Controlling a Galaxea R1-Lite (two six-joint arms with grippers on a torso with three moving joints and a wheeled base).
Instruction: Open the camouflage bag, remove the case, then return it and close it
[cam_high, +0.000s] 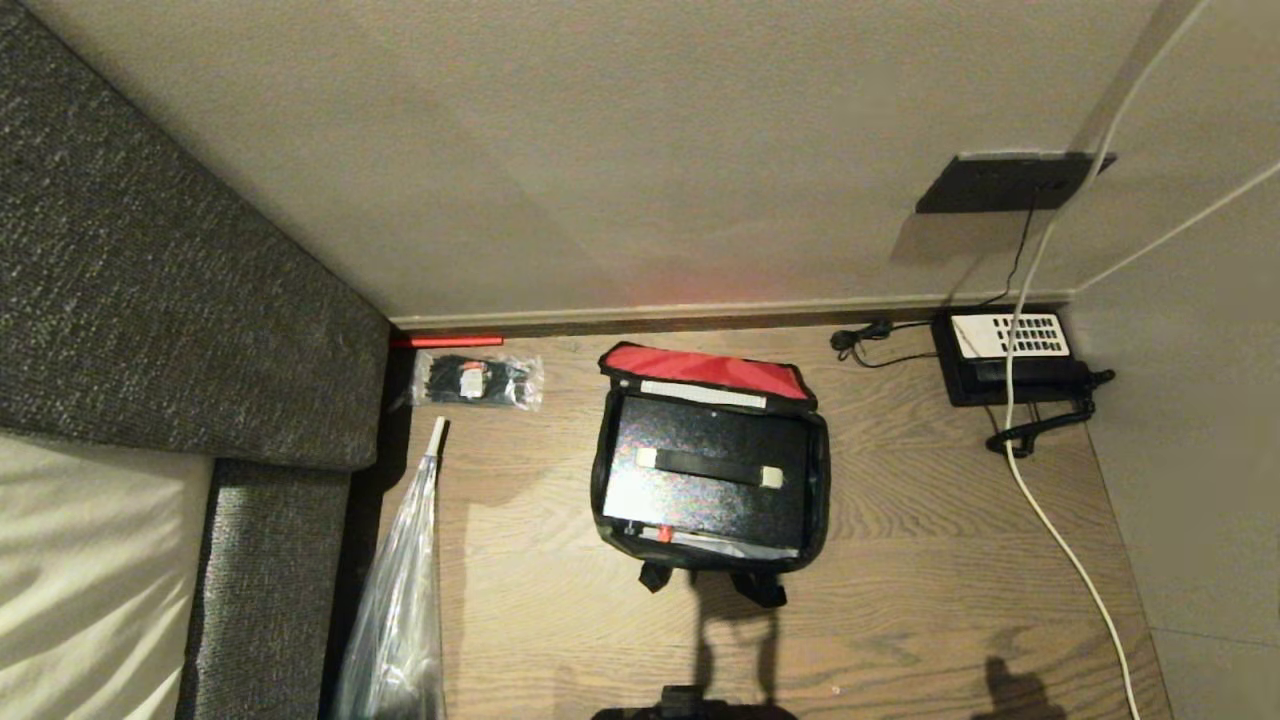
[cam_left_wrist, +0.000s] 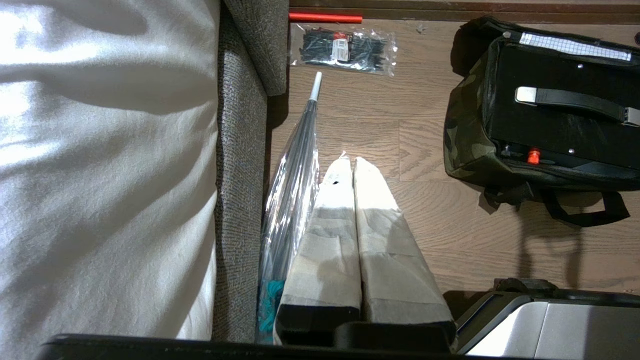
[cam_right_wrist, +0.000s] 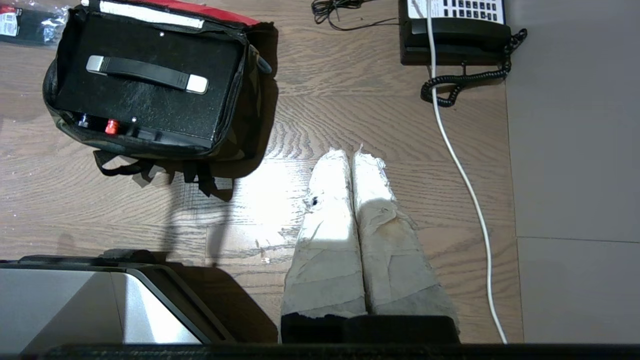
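camouflage bag (cam_high: 612, 470) gapes, case (cam_high: 705, 470) inside; both grippers' fingers (cam_right_wrist: 350, 180) clenched empty; a grab could snag the strap handles (cam_high: 760, 588).

- A hotel room or bedroom corner, by the look of it: a bed with white bedding (cam_high: 90, 560) set in a grey woven upholstered frame (cam_high: 180, 300).
- A wood-grain floor (cam_high: 900, 580) meets plain beige walls at a low skirting.
- A black desk telephone (cam_high: 1010, 355) with a white keypad sits on the floor in the corner (coiled cord trailing), below a dark wall socket plate (cam_high: 1000, 182).
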